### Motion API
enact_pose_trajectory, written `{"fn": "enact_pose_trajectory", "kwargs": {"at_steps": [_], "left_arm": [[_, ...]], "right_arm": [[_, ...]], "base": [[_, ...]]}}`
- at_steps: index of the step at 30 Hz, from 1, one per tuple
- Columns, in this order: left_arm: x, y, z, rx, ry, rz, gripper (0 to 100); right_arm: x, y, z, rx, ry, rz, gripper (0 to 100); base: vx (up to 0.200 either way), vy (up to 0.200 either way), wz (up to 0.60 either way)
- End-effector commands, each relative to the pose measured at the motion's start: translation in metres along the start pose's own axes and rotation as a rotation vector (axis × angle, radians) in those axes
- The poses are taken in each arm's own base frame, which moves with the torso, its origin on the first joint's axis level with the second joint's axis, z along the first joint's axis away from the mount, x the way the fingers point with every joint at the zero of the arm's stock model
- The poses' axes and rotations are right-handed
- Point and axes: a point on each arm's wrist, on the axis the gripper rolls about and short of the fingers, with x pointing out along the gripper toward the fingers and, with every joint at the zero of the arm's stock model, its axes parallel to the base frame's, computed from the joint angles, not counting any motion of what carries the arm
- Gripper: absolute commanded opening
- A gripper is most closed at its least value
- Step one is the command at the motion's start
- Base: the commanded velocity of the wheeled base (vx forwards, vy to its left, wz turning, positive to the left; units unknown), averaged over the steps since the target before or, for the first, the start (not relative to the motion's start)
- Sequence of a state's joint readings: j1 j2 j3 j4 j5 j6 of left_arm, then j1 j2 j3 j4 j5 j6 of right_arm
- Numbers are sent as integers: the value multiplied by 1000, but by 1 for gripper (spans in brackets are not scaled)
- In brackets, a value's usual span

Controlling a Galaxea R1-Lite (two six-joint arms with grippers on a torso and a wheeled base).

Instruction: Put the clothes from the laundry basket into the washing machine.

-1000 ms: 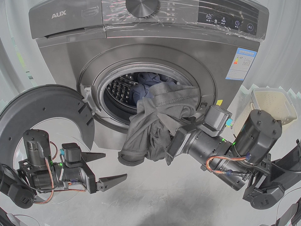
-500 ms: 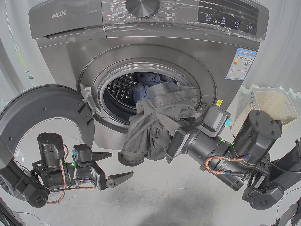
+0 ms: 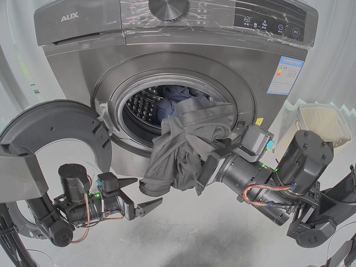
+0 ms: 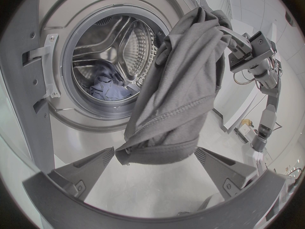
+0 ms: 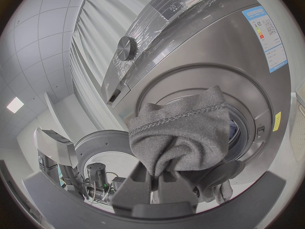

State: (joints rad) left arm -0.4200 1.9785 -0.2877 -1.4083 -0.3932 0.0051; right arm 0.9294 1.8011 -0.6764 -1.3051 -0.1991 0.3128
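A grey garment (image 3: 183, 141) hangs in front of the washing machine's (image 3: 174, 56) round opening (image 3: 142, 110), its upper part held up by my right gripper. My right gripper (image 5: 158, 178) is shut on the garment's bunched cloth (image 5: 181, 134) at the opening's right side. My left gripper (image 3: 148, 191) is open low down, its fingertips level with the garment's hanging hem (image 4: 152, 151), which dangles between them. A blue garment (image 4: 106, 88) lies inside the drum. The cream laundry basket (image 3: 322, 125) stands on the floor to the right of the machine.
The machine's round door (image 3: 55, 127) is swung open to the left, close behind my left arm. Bare grey floor (image 3: 185, 227) lies in front of the machine. A curtain (image 3: 333, 56) hangs behind it.
My left arm has moved right and toward the machine, bringing its open gripper under the grey garment's hem. The right gripper and the garment have hardly shifted.
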Motion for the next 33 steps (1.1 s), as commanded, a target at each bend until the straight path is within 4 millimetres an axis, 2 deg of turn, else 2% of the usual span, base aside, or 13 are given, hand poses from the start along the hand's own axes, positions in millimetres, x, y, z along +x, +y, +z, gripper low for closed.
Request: {"fn": "enact_pose_trajectory", "kwargs": {"at_steps": [1, 11, 12, 20, 26, 28, 33], "left_arm": [[13, 5, -11, -2, 1, 28, 100], [24, 9, -3, 30, -81, 67, 100], [24, 9, -3, 31, -83, 67, 0], [24, 11, 3, 38, -108, 90, 0], [3, 3, 18, 49, -155, 97, 0], [2, 3, 19, 50, -156, 97, 0], [-14, -5, 37, 68, -227, 82, 0]], "right_arm": [[-2, 0, 0, 0, 3, 1, 0], [-1, 0, 0, 2, 3, 1, 0], [-1, 0, 0, 2, 1, 1, 0], [-1, 0, -2, 1, -3, 1, 0], [1, -2, -7, -2, 9, -5, 0], [1, -2, -7, -2, 10, -5, 0], [7, -9, -23, -13, 54, -27, 0]], "base": [[0, 0, 0], [0, 0, 0], [0, 0, 0], [0, 0, 0], [0, 0, 0], [0, 0, 0], [0, 0, 0]]}}
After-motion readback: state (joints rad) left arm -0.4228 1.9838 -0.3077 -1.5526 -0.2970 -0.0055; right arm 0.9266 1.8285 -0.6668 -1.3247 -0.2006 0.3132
